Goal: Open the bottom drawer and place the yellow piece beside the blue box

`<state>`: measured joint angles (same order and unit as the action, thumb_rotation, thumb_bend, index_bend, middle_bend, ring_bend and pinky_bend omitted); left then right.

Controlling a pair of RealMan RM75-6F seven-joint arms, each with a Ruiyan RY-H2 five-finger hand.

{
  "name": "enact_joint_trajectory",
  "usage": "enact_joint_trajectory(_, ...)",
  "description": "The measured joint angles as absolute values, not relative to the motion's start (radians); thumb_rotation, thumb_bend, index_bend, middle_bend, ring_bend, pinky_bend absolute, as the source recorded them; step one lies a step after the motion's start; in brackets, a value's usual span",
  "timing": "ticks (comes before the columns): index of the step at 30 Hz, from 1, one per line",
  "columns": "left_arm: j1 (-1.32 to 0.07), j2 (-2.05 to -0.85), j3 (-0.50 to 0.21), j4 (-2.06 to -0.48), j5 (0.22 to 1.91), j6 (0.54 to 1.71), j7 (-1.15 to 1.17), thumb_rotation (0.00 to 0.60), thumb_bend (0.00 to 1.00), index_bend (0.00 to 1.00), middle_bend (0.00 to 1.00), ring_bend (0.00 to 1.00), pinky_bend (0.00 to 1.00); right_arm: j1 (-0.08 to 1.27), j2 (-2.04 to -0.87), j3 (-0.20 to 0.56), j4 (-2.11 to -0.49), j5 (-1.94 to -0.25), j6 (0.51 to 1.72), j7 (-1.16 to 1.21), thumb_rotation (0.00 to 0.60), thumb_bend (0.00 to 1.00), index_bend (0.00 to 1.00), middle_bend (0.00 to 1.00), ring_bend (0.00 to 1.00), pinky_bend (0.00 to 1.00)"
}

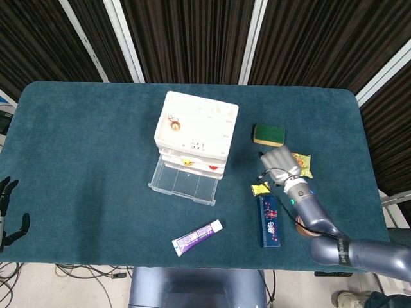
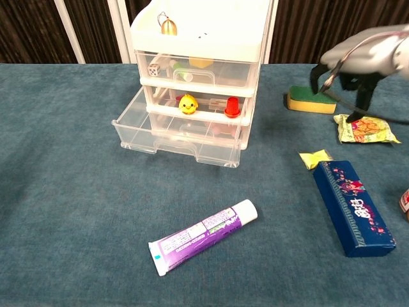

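Now the small yellow piece (image 2: 316, 158) is laid touching the dark blue rectangular box (image 2: 353, 206) at its 11 o'clock corner as tasked, right hand (image 2: 358, 61) raised, fingers apart, nothing held.

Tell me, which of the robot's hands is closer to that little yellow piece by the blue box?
The right. The right hand hangs just above and beyond the yellow piece, holding nothing. The left hand is off the table's far left edge, the whole table away.
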<state>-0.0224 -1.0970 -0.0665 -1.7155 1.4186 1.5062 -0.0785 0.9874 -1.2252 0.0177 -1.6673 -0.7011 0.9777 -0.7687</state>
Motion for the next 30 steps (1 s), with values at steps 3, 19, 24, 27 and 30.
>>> enact_joint_trajectory(3,-0.022,-1.098,-0.068,-1.716,1.419,1.510,-0.077,0.600,0.48,0.07,0.00,0.00,0.18,0.966,-1.159,0.034,-1.749,-0.664,1.042,-0.765,0.600,0.16,0.29,0.61,0.73,0.71)
enact_joint_trajectory(19,-0.022,-1.100,-0.066,-1.707,1.448,1.528,-0.063,0.600,0.48,0.07,0.01,0.00,0.00,0.597,-1.012,0.024,-1.950,-0.979,1.576,-0.504,0.600,0.12,0.13,0.15,0.30,0.28)
enact_joint_trajectory(24,-0.025,-1.097,-0.062,-1.694,1.471,1.534,-0.064,0.600,0.48,0.07,0.00,0.00,0.00,0.429,-1.037,-0.043,-1.904,-1.142,1.724,-0.403,0.600,0.09,0.12,0.13,0.28,0.26)
enact_joint_trajectory(27,-0.026,-1.091,-0.059,-1.692,1.478,1.533,-0.071,0.600,0.48,0.07,0.00,0.00,0.00,0.348,-1.068,-0.077,-1.840,-1.210,1.781,-0.362,0.600,0.09,0.11,0.12,0.28,0.26)
enact_joint_trajectory(30,-0.027,-1.084,-0.055,-1.694,1.483,1.530,-0.076,0.600,0.48,0.07,0.00,0.00,0.00,0.286,-1.108,-0.102,-1.773,-1.269,1.828,-0.324,0.600,0.09,0.11,0.12,0.28,0.26)
